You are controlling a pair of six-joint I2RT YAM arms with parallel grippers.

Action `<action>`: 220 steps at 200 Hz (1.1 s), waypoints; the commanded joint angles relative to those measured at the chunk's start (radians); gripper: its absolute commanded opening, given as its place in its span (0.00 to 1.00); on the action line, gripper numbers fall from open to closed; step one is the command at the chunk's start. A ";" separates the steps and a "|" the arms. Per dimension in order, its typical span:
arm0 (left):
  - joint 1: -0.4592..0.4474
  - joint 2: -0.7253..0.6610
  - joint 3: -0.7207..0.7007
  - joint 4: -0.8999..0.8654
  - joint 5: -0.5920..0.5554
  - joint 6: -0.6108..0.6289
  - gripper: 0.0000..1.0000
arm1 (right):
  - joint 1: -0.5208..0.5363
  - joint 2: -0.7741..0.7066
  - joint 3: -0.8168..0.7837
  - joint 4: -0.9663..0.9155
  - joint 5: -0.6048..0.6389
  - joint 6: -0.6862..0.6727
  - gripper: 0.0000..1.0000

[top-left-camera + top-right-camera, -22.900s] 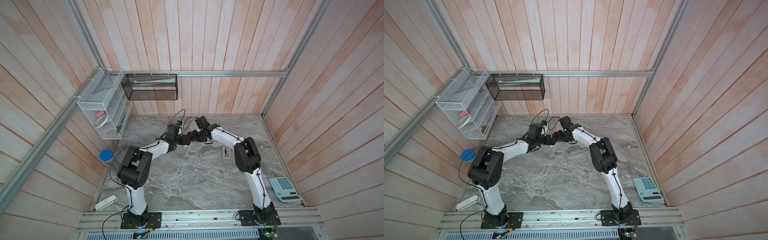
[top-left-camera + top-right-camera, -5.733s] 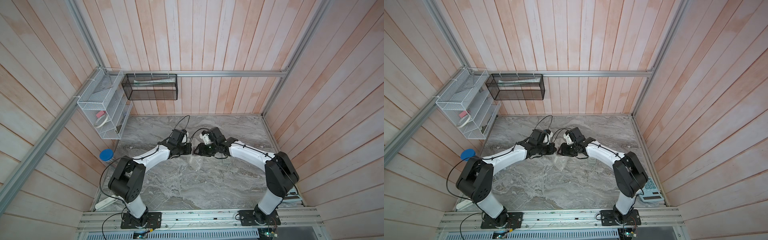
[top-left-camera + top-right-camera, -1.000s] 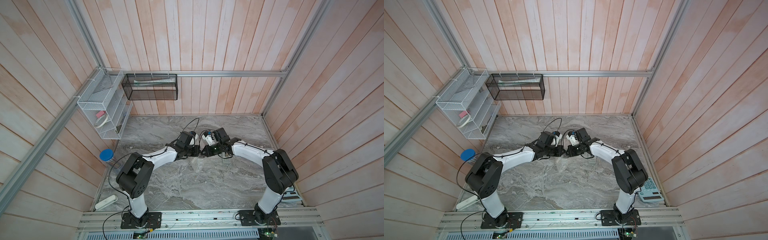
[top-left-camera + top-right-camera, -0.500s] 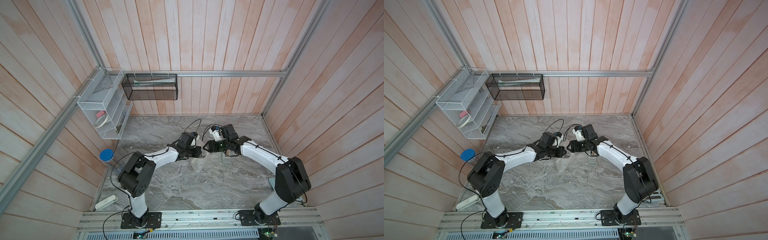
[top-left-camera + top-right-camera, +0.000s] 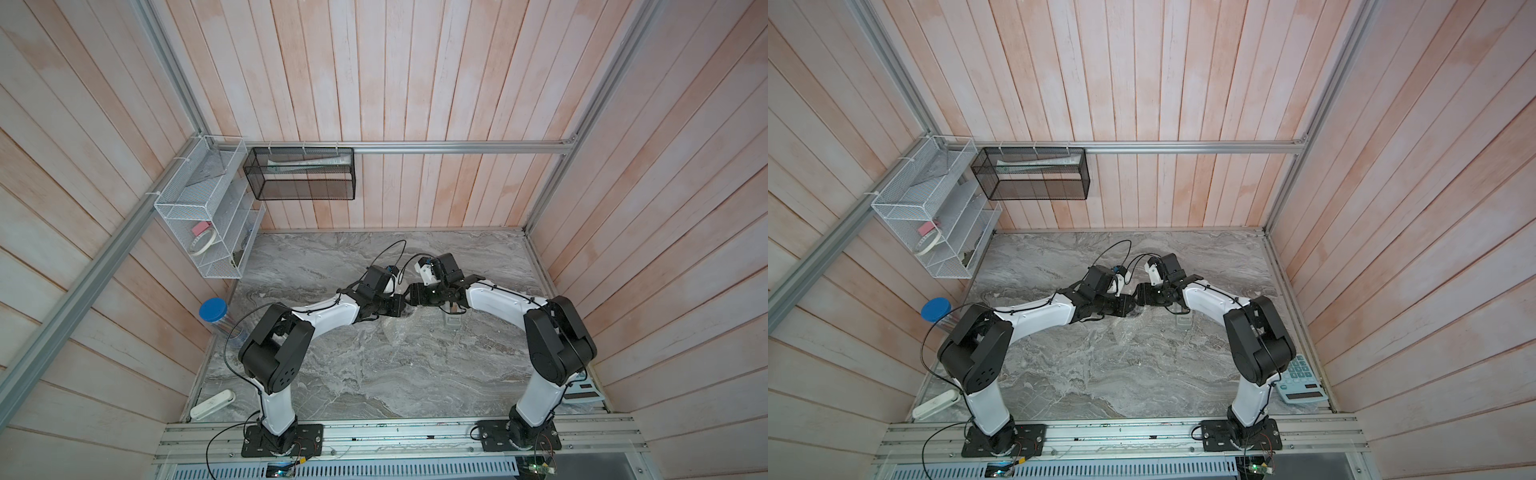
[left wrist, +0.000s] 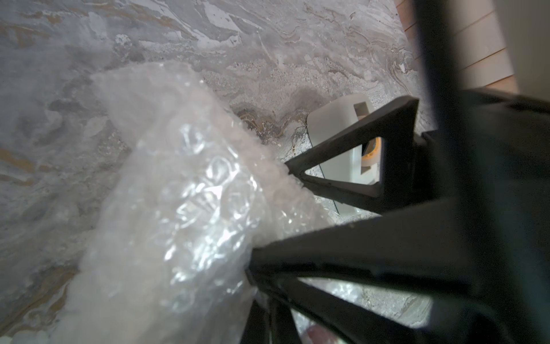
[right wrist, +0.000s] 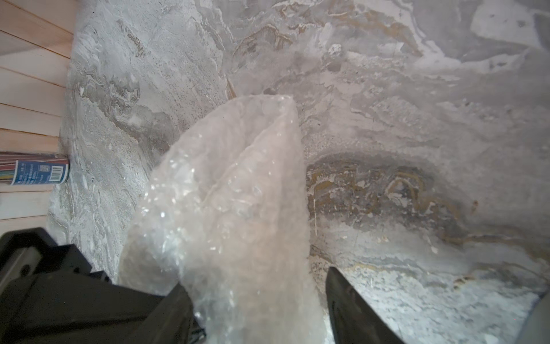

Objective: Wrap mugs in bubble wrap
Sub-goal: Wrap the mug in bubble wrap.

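Left arm: stretched low from the near-left base toward mid-desk (image 5: 353,374), the left gripper (image 5: 400,309) with its fingers clamped shut on a bunched fold of the bubble wrap (image 6: 184,208), which rises off the middle of the desk. Right arm: mirrored from the near right, the right gripper (image 7: 256,283) tip to tip with the left one, fingers parted either side of the same fold, one touching it. Change: compared with half a second earlier, the right arm's big black joint is drawn further in to the left, and the grippers' meeting point is much the same.

Soft even light; wrist views blurred, bubble wrap (image 6: 193,208) glinting
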State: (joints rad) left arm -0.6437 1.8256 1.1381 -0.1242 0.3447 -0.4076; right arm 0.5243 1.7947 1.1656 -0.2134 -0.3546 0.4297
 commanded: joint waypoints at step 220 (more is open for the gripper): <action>0.131 -0.220 -0.077 -0.125 -0.086 0.085 0.43 | 0.089 0.034 -0.099 0.023 0.057 -0.214 0.31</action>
State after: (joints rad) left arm -0.5163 1.5684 1.0393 -0.2317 0.2859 -0.3782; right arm 0.5873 1.7763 1.0660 -0.0467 -0.3111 0.3134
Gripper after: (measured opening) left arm 0.417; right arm 0.311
